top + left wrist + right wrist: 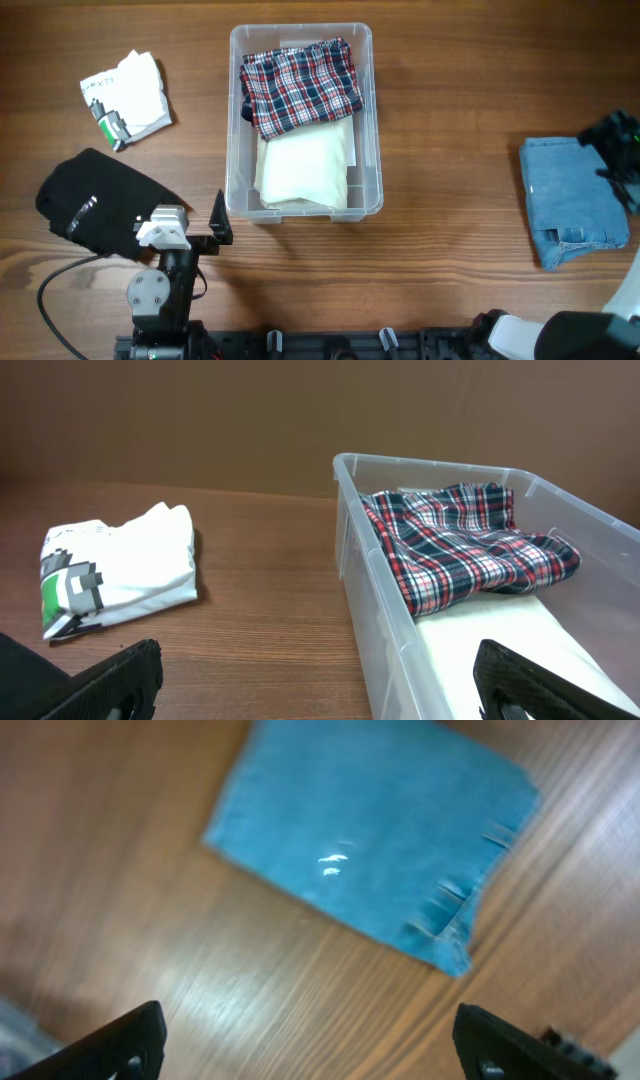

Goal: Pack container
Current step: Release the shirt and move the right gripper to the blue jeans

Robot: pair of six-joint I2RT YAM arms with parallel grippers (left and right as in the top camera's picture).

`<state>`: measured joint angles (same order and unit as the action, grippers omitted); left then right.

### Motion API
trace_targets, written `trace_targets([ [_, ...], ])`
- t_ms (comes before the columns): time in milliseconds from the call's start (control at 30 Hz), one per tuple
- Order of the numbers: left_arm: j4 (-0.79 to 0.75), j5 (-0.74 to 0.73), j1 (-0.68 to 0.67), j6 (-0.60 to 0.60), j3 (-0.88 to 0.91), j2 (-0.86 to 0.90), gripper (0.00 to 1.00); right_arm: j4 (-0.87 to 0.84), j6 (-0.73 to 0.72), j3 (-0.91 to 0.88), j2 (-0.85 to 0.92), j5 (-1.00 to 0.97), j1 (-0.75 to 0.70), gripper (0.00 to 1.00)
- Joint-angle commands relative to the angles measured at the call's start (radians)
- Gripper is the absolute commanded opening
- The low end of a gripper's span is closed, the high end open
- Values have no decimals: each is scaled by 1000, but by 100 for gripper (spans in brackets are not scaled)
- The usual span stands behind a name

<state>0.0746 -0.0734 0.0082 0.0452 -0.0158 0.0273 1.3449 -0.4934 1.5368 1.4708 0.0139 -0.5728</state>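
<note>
The left end effector stands at its widest with nothing between its fingers, at about 7 o'clock from the container, just off the near left corner. The right end effector is also spread wide and grips nothing. In its wrist view, which is blurred, both fingers frame bare wood with the denim beyond them.

The surface is brown wood-grain board, its grain running left to right. A plain brown wall rises behind it in the left wrist view. Open wood lies between the container and the denim at 3 o'clock, and along the near edge at 6 o'clock.

The container is a clear plastic bin with rounded corners and a rimmed edge, sitting at the centre toward 12 o'clock. Inside, a folded cream cloth fills the floor, and a crumpled red, navy and white plaid garment lies on its far half.

The folded blue denim garment lies at 3 o'clock, its far right corner under the right end effector. A soft black garment lies at 8 o'clock beside the left arm. A folded white T-shirt with a green pixel print lies at 10 o'clock.
</note>
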Motion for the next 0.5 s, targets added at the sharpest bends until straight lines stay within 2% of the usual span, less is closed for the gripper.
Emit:
trace_targets([
  [0, 1, -5, 3, -15, 6, 0, 100, -32, -3, -107, 5, 47, -114, 98],
  [267, 0, -5, 3, -15, 6, 0, 100, -176, 30, -341, 5, 48, -261, 100],
  [467, 0, -5, 3, -15, 6, 0, 100, -256, 88, -429, 5, 51, -348, 100],
])
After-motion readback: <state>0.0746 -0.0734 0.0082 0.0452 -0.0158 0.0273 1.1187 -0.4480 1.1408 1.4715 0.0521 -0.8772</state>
